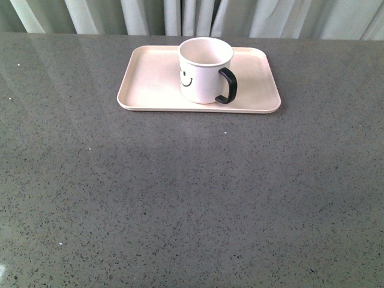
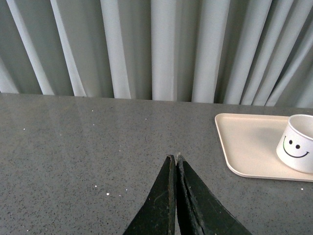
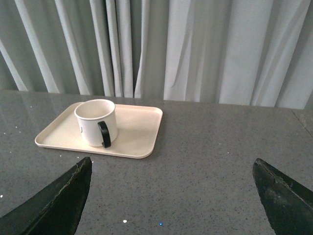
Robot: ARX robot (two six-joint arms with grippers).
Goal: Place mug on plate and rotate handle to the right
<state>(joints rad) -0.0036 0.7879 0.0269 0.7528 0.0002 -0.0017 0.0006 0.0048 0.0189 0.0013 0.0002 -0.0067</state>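
In the front view, a white cylindrical ceramic mug [image 1: 204,71] with a black smiley face stands upright about mid-way along a flat pale pink rectangular plate [image 1: 150,84] with rounded corners and a low raised rim. Its glossy black C-shaped handle [image 1: 228,85] points right and slightly toward the near side. The plate lies at the far middle of a grey speckled stone worktop [image 1: 192,204], just in front of pale pleated curtains [image 1: 120,15]. Neither arm shows here.

In the left wrist view, the left end effector [image 2: 174,157] is closed, its dark fingers pressed together with nothing between them, over bare worktop well to the left of the plate [image 2: 244,147]. The mug [image 2: 298,144] shows its smiley face toward this camera.

In the right wrist view, the right end effector [image 3: 171,160] is wide open and empty, its two dark fingers [image 3: 63,196] spread far apart. The plate [image 3: 137,132] and mug [image 3: 96,122] sit farther off and to the left, well apart from it, with the handle [image 3: 104,134] turned toward this camera
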